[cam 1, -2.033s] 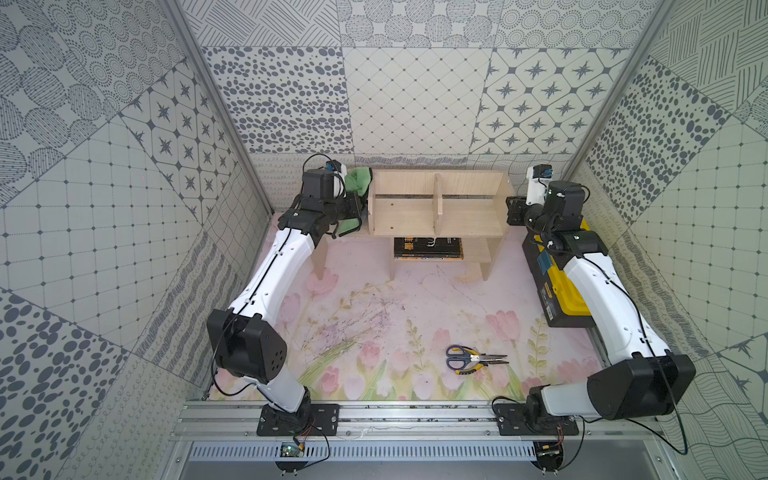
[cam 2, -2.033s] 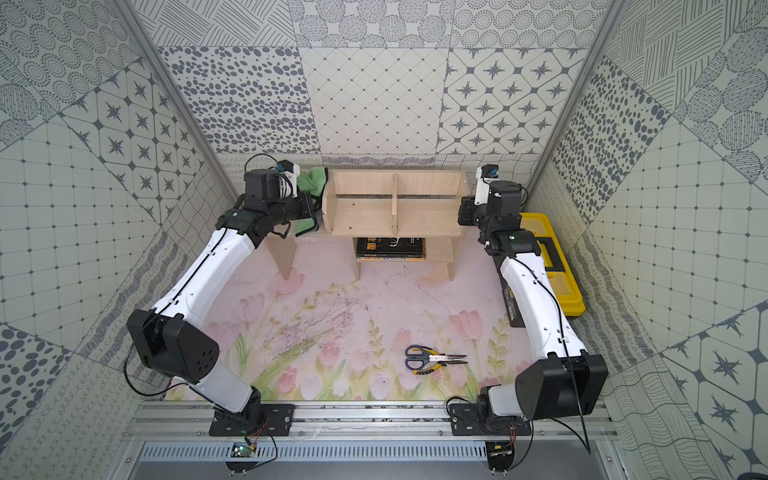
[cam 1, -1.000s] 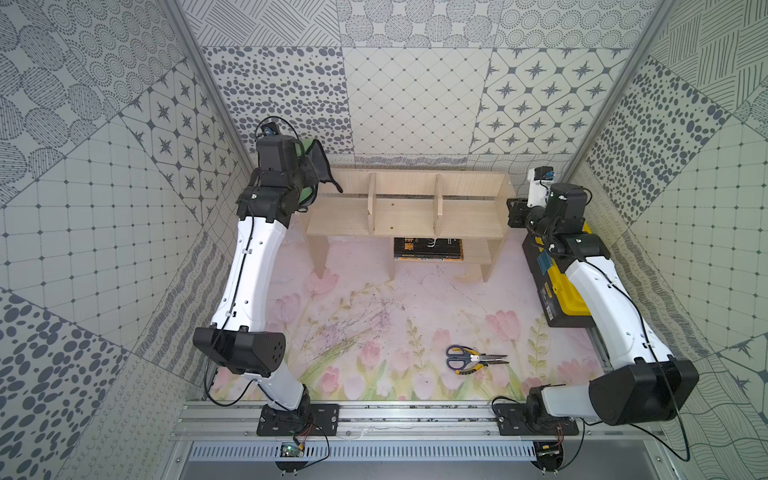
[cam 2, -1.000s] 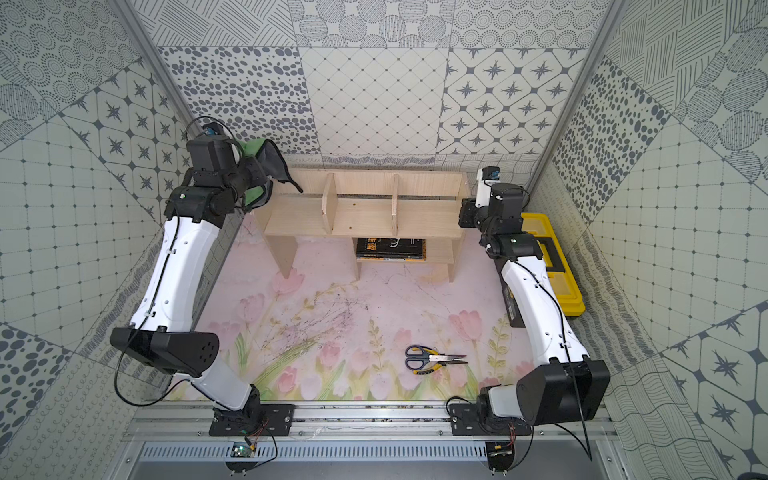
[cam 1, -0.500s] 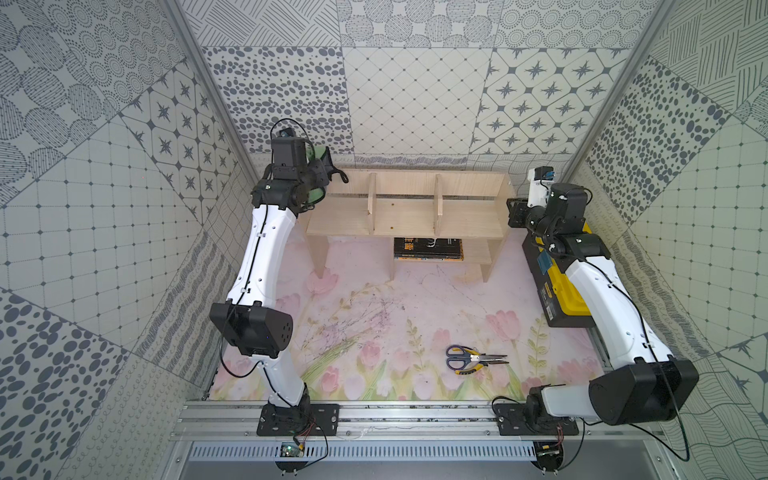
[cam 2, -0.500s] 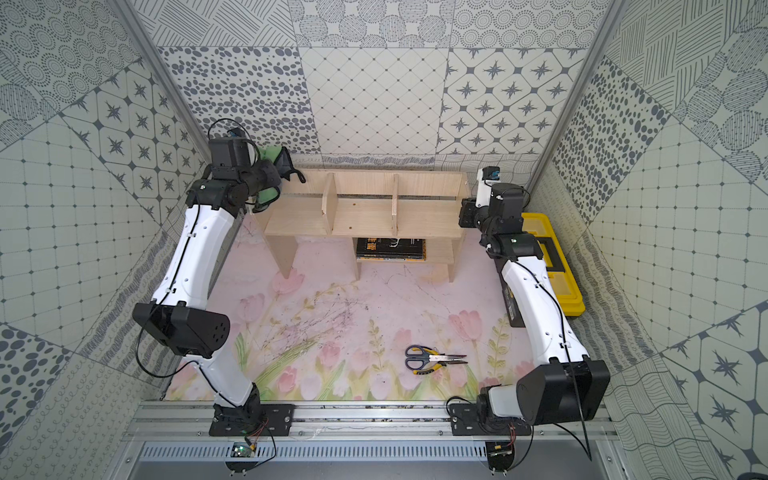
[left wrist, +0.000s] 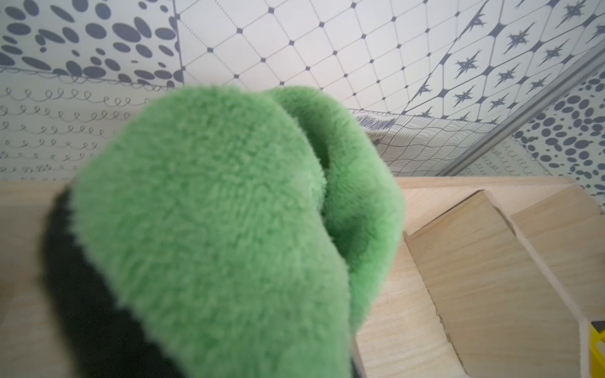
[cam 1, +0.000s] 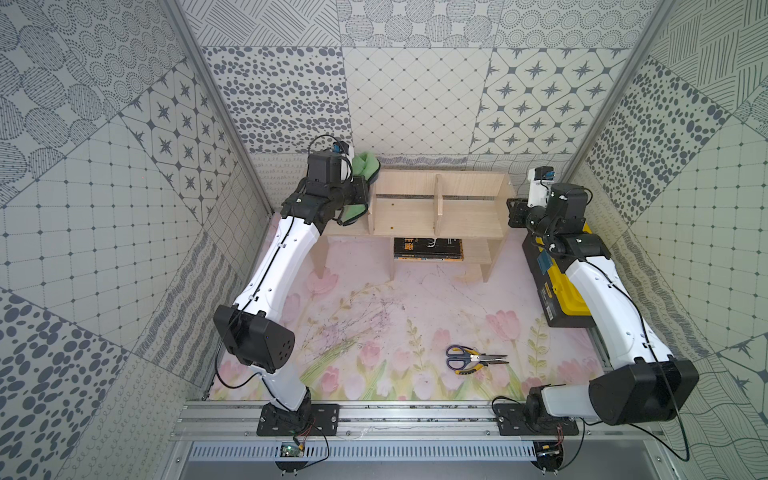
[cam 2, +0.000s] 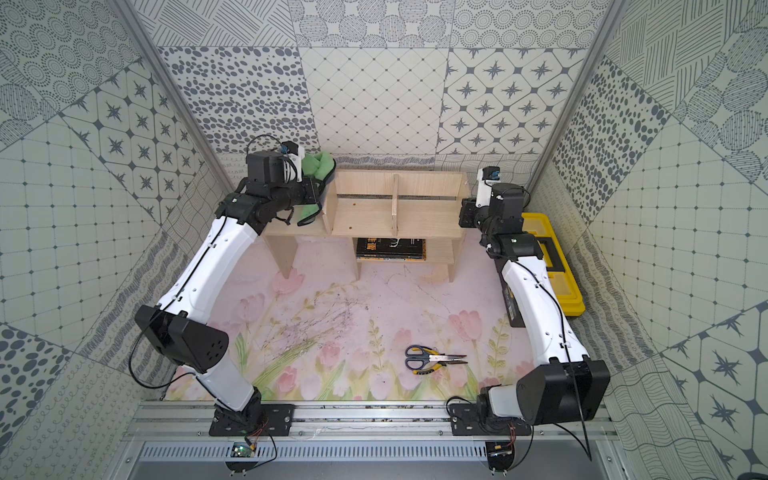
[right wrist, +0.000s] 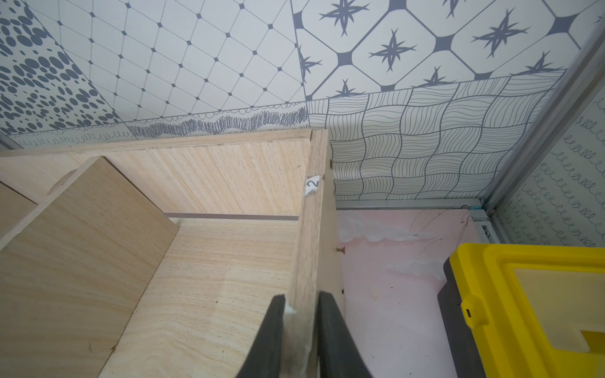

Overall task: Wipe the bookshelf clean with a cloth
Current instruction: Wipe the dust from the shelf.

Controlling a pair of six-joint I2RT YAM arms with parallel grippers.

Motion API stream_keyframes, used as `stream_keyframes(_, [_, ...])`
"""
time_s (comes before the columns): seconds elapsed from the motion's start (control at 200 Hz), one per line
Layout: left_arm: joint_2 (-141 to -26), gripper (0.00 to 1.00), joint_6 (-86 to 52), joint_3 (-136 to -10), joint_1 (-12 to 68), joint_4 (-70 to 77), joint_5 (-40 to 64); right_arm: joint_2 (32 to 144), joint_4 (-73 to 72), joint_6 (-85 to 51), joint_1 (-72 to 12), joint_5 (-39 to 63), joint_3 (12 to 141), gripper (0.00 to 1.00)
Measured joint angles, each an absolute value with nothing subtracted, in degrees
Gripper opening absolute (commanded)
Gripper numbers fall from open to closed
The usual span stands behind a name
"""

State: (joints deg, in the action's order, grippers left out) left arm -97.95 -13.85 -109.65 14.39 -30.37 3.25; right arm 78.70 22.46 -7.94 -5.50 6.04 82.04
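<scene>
Swinging back down, left hand [cam 1: 360, 193] brings cloth [cam 1: 366, 165] into bookshelf [cam 1: 465, 216].

Pale wood bookshelf [cam 1: 465, 216], low and wide, standing upright against back wall; two dividers, three bays, small lower shelf under right part. Fluffy cloth [cam 1: 366, 164], green face outward, dark grey edge, bunched up in left gripper, just beside left divider.

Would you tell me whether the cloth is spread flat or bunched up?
Bunched up: the cloth bulges in rounded green folds, held by the left gripper.
</scene>
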Motion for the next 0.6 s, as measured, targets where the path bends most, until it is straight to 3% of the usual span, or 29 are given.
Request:
stream_keyframes(0.235, [-84.73, 0.0, -15.49, -92.25, 12.27, -27.59, -2.13, 78.7, 22.46, -7.94, -5.5, 6.09, 82.04, 0.0])
stream_keyframes(0.6, [-78.74, 0.0, -16.64, -88.88, 9.56, -30.96, -3.92, 78.65, 22.41, -7.92, -5.5, 6.11, 81.97, 0.0])
